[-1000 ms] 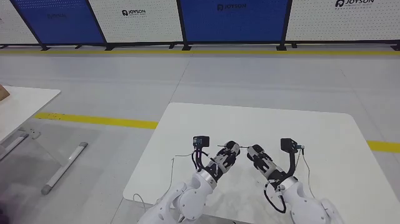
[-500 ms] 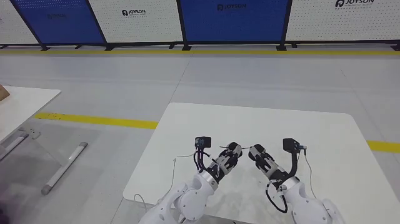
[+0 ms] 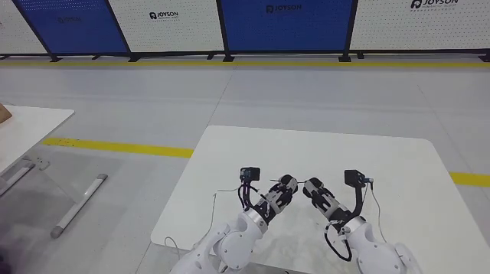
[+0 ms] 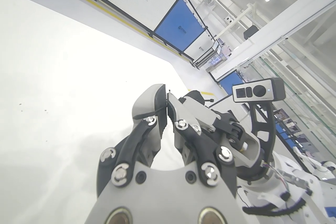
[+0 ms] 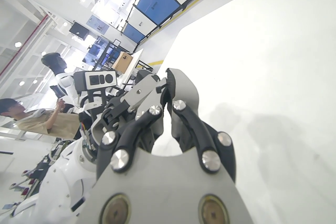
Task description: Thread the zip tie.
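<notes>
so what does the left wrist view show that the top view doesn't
Left wrist view: the left gripper close up, shut on the thin black zip tie, whose tip pokes out just beyond it. Top view: most of the white table, far rounded corners and all, and a second table off to the side. Both: the right gripper facing the left one, tips nearly meeting, and the blue and white panels behind.
</notes>
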You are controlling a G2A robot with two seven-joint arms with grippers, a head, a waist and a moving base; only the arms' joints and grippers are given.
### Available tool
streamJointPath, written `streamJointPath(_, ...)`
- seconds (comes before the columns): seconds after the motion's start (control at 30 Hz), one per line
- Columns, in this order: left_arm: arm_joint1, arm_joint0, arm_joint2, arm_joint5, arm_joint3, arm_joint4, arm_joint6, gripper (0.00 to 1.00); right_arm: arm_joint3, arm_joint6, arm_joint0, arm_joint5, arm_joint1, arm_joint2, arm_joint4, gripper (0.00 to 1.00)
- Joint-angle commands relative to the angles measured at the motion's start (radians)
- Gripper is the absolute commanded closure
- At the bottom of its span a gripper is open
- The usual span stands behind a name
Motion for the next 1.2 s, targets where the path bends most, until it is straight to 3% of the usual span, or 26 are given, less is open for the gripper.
streamJointPath(0.0,0.000,0.001,0.001,-0.001,-0.001,0.001,-0.002,1.00,0.000,-0.002,0.001,0.003,-0.001,-0.002,0.000,1.00)
streamJointPath(0.53,0.000,0.004,-0.002,0.006,0.004,0.009,0.008,1.00,0.008,-0.010,0.005,0.011,-0.003,-0.019,-0.001,1.00)
streamJointPath(0.6,-0.001,0.004,-0.002,0.008,0.004,0.008,0.013,0.91,0.011,-0.013,0.005,0.014,-0.004,-0.019,-0.001,1.00)
streamJointPath(0.63,-0.001,0.004,-0.002,0.008,0.004,0.009,0.017,0.78,0.011,-0.015,0.005,0.015,-0.004,-0.019,-0.001,1.00)
streamJointPath(0.67,-0.001,0.004,-0.002,0.007,0.005,0.010,0.022,0.71,0.012,-0.018,0.005,0.017,-0.004,-0.019,0.000,1.00)
streamJointPath(0.7,-0.001,0.004,-0.001,0.006,0.005,0.011,0.023,0.70,0.013,-0.020,0.005,0.019,-0.004,-0.018,0.000,1.00)
streamJointPath(1.0,-0.004,0.000,0.002,0.007,0.009,0.008,0.033,0.71,0.018,-0.030,0.004,0.030,-0.005,-0.012,0.002,1.00)
streamJointPath(1.17,-0.005,0.000,0.003,0.008,0.008,0.012,0.037,0.77,0.026,-0.033,0.002,0.035,-0.004,-0.002,0.004,1.00)
